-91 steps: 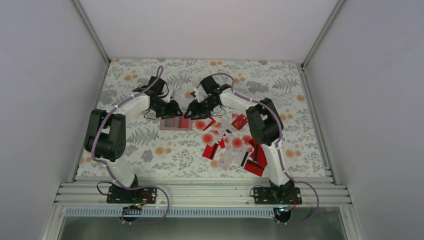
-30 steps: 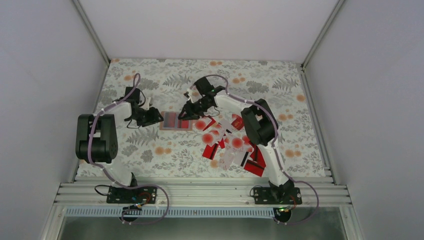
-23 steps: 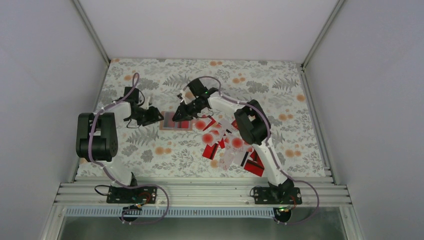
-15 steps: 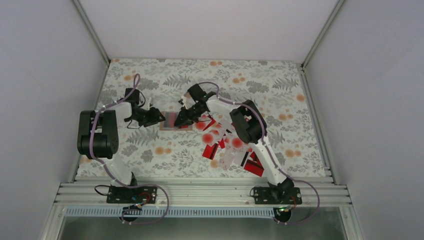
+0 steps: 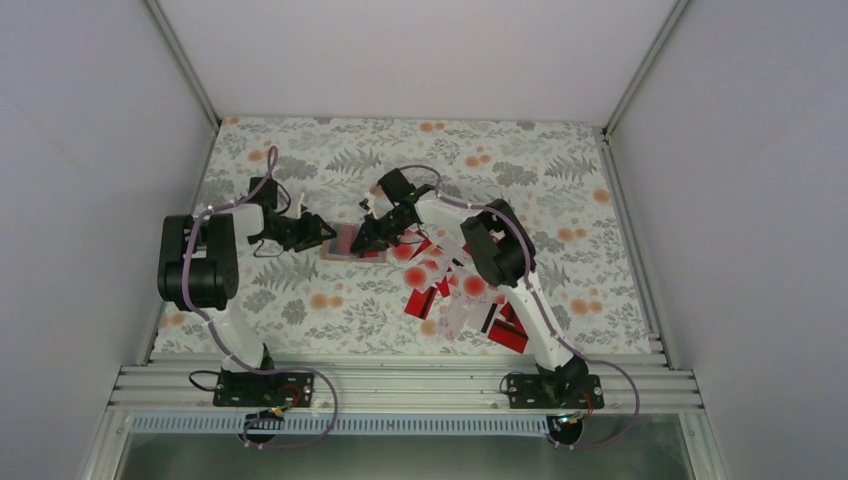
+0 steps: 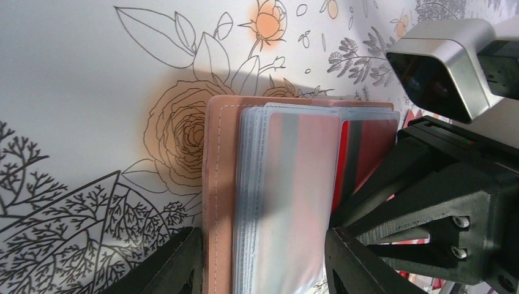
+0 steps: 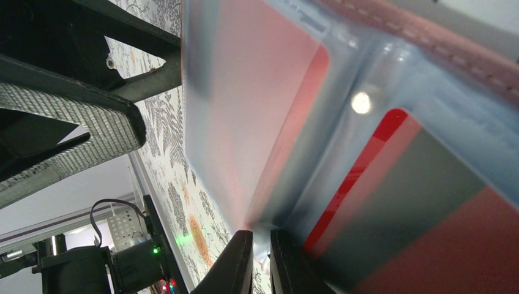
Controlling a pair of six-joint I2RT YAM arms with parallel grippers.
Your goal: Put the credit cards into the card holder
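Floral-printed tabletop (image 5: pixel 300 150) enclosed by white walls (image 5: pixel 400 50), shown from above and from both wrists. One card holder (image 5: pixel 338 243) lies opened flat, left of centre in the overhead view; its long axis runs left to right across that frame; the tan cover is undermost, with clear sleeves (image 6: pixel 287 184) fanned on top. Two cards show inside it: one blurred card (image 6: pixel 300 153) behind a frosted leaf, and one red card with a dark stripe (image 6: pixel 366 153) in the pocket beside it.

At the holder's right half the right end effector (image 5: pixel 366 240) reaches in from the upper right; in its wrist view the fingertips (image 7: pixel 237 263) stand almost together, with only a thin slit between them, at the crease where two sleeves meet; whether a leaf is nipped there cannot be told. At the holder's left end sits the left end effector (image 5: pixel 316 232); its jaws stand apart, one on either side of that end; whether they clamp it or merely flank it cannot be told. The holder thus lies between the two end effectors.

Loose credit cards (image 5: pixel 455 288) form one overlapping heap just to the lower right of the holder; some are red with a stripe, some white with a red blot; at least eight show, the exact count being lost in the overlap. By judgement, the right arm is the nearer to this heap, so fetching falls to it while the left steadies the holder; each card's edge must align with a pocket mouth.
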